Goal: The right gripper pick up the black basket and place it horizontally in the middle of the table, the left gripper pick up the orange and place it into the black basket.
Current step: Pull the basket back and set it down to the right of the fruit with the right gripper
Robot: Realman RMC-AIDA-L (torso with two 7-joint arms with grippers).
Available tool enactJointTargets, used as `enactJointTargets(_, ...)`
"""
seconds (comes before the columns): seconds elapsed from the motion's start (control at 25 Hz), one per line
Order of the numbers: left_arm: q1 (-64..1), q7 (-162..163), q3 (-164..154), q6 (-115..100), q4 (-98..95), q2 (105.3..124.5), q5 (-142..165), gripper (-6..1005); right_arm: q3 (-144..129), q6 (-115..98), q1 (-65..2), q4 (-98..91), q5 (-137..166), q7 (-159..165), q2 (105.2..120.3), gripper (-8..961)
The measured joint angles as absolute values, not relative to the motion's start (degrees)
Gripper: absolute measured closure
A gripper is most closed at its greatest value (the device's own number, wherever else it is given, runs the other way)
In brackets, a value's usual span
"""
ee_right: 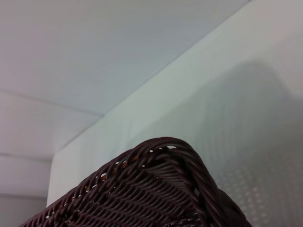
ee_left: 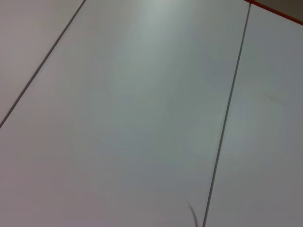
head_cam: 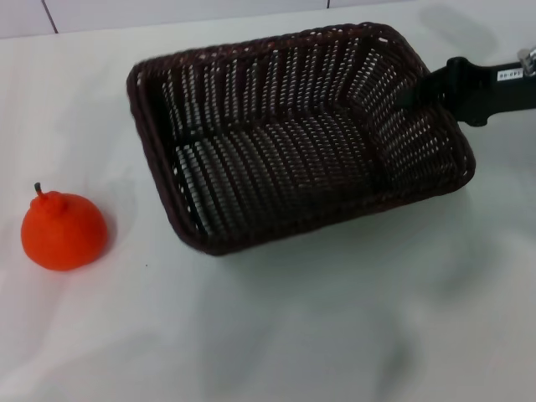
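The bright orange-red round fruit (head_cam: 64, 232) sits at the white table's (head_cam: 335, 318) left edge. Mid-table lies the dark woven rectangular basket (head_cam: 285, 142), its right rim clenched by the black right gripper (head_cam: 416, 90), whose white label is unreadable.

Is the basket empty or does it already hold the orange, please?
Empty: the basket shows bare weave inside; the orange sits on the table.

The white table (head_cam: 335, 335) carries two things. The black basket (head_cam: 293, 134) sits toward the far right. The orange (head_cam: 64, 232) sits well apart at the near left.
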State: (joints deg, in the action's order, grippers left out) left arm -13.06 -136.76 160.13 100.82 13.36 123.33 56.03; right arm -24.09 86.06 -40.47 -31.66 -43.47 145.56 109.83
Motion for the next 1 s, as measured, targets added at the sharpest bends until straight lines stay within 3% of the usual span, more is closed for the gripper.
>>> enactJointTargets(0.56, -13.8, -136.8, 160.1, 98.9, 13.4, 122.76, 56.2, 639, -16.1, 82.0, -38.5, -29.5, -43.7, 145.1, 111.91, 705)
enactJointTargets(0.88, -13.8, -136.8, 159.1, 98.4, 13.4, 122.72, 56.2, 638, -16.1, 80.9, -39.1, -29.8, -44.2, 143.2, 112.03, 397)
enactJointTargets(1.0, -12.9, -135.6, 154.0, 96.8, 15.1, 121.84, 56.7, 638, -16.3, 80.0, -38.7, -30.0, -46.1, 142.2, 111.58, 264)
